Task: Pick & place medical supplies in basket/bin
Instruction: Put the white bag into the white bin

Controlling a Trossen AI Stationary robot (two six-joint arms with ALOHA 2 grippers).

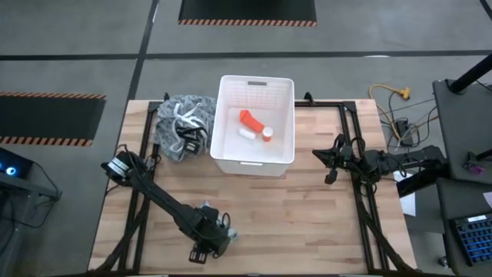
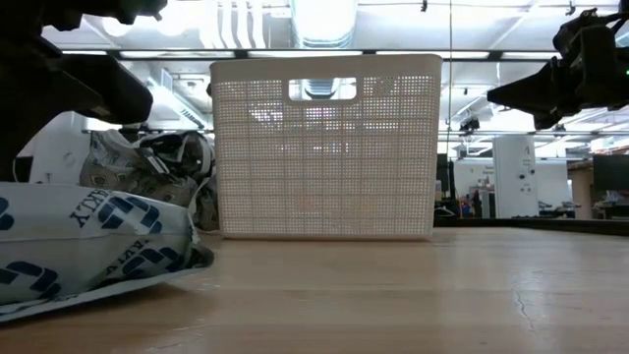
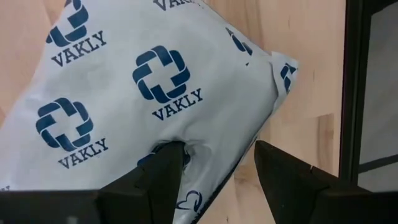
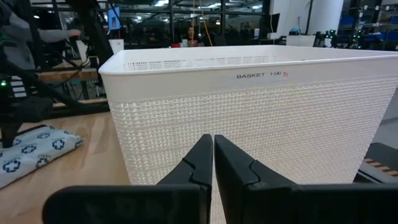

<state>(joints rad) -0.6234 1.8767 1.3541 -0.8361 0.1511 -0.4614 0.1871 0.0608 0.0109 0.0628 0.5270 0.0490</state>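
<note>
Here, packet (image 3: 143,93) between left hand (image 3: 214,165) fingers

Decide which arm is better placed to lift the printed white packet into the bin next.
Left. The left gripper already straddles the packet, fingers open at its edge. The right gripper is shut, beside the bin, away from the packet.

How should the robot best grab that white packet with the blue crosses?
By its puckered edge, from above. The packet lies flat on the table, soft and far wider than the left gripper, whose fingers already straddle that edge.
</note>
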